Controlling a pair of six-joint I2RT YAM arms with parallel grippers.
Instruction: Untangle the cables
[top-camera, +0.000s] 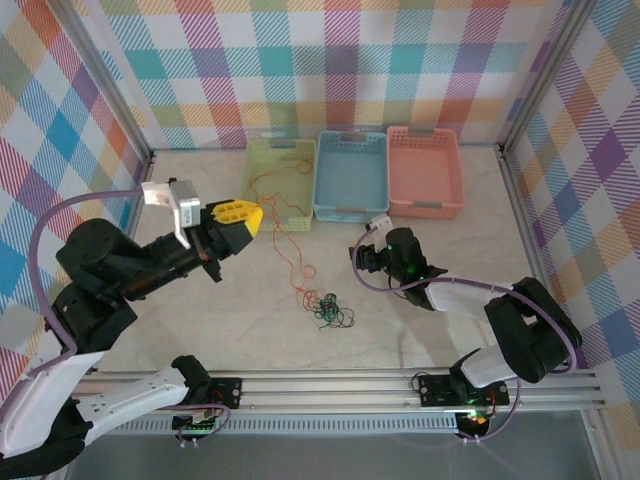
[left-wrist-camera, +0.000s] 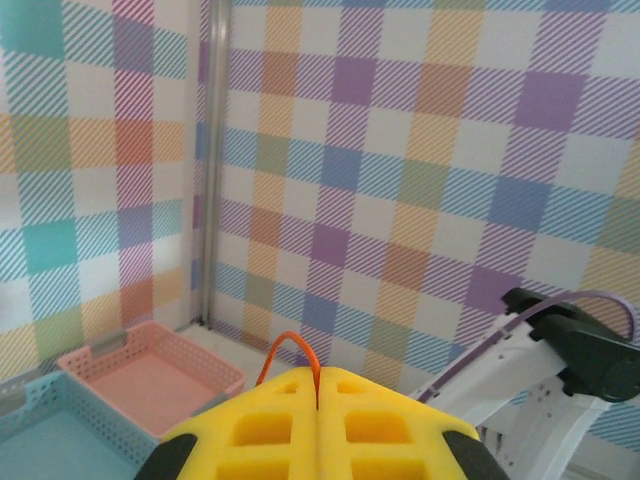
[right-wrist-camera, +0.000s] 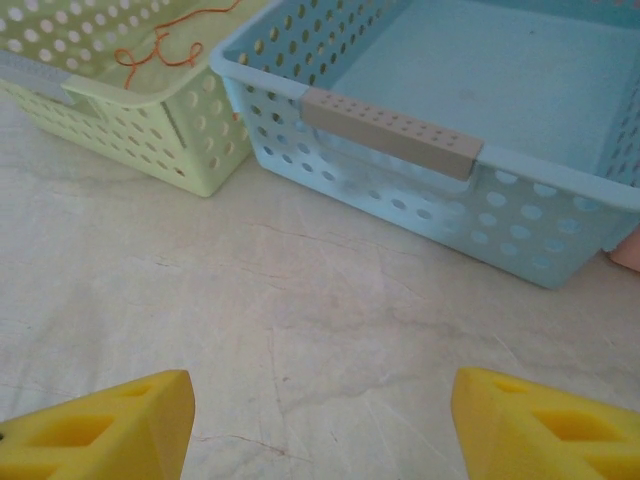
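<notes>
Orange is the colour of the one strand under grip. The left gripper has its two yellow fingers pressed together on an orange cable, and a small loop of it rises just past the fingertips. From above, this gripper sits to the left of the blue basket, on the far side of the neighbouring basket's near edge.

Three baskets stand in one row on the table. The blue basket is in the middle, with a yellow-green basket just beside it on the left and a pink basket just beside it on the right. The blue and pink ones hold nothing that shows.

The held orange cable runs two ways. One stretch lies inside the yellow-green basket, left of the blue basket, where it curls on the floor. The other trails across the table towards the arms.

That stretch ends in the cables, a single small knot of dark green, black and orange strands. The knot lies on the table in front of the blue basket, well apart from it and slightly left. How many strands it holds cannot be told.

The right gripper is low over the table, just in front of the blue basket's near wall. Its two yellow fingers are spread wide with bare table between them, touching no cable.
</notes>
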